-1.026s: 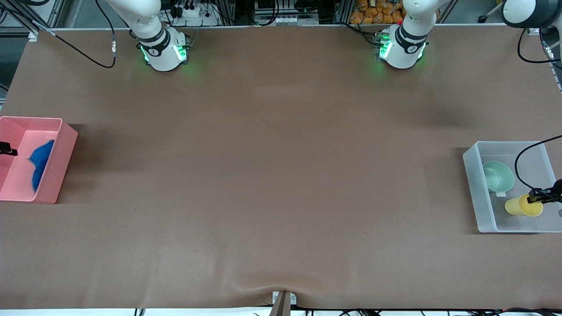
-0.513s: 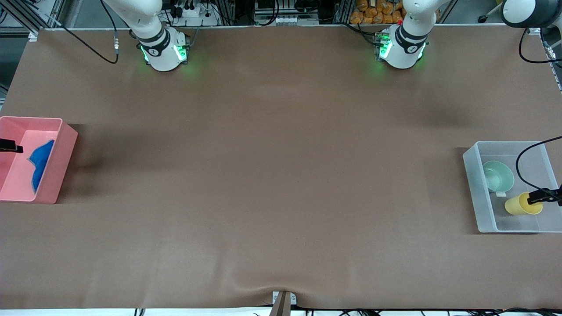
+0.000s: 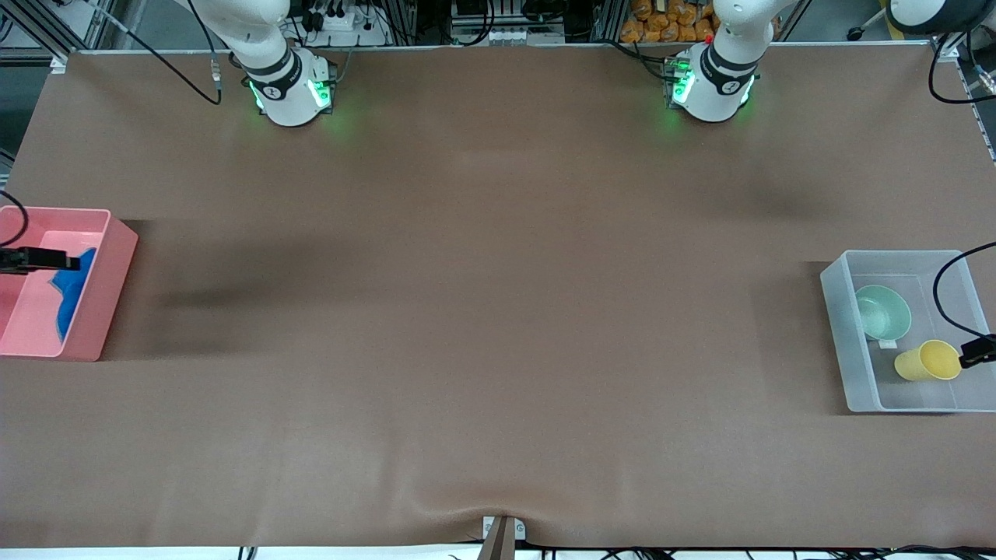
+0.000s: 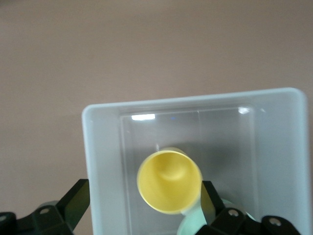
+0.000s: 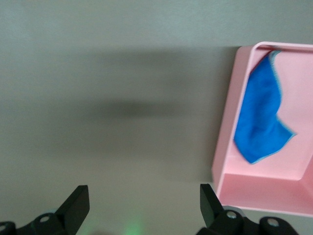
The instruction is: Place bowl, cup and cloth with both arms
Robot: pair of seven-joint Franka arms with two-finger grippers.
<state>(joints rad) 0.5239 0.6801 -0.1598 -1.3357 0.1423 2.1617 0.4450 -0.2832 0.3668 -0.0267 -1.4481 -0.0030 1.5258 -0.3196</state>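
Left claw (image 4: 142,210) spread wide over the clear plastic bin (image 3: 836,327), which holds the plain yellow cup (image 3: 927,361) upright just beside the smooth mint bowl (image 3: 882,312). Right claw (image 5: 142,208) also spread, over the pink bin (image 3: 109,292) holding the crumpled blue cloth (image 3: 71,292); brown matte worktop (image 3: 482,311).

The right arm rises from its green-lit base at the far edge of the table and leaves the top of the front view. Its right gripper (image 3: 58,260) hangs over the right arm's end of the table, fingers (image 5: 77,204) spread wide.

The left arm likewise rises out of view from its base. Its left gripper (image 3: 979,350) hangs over the left arm's end, fingers (image 4: 74,202) apart and holding nothing.
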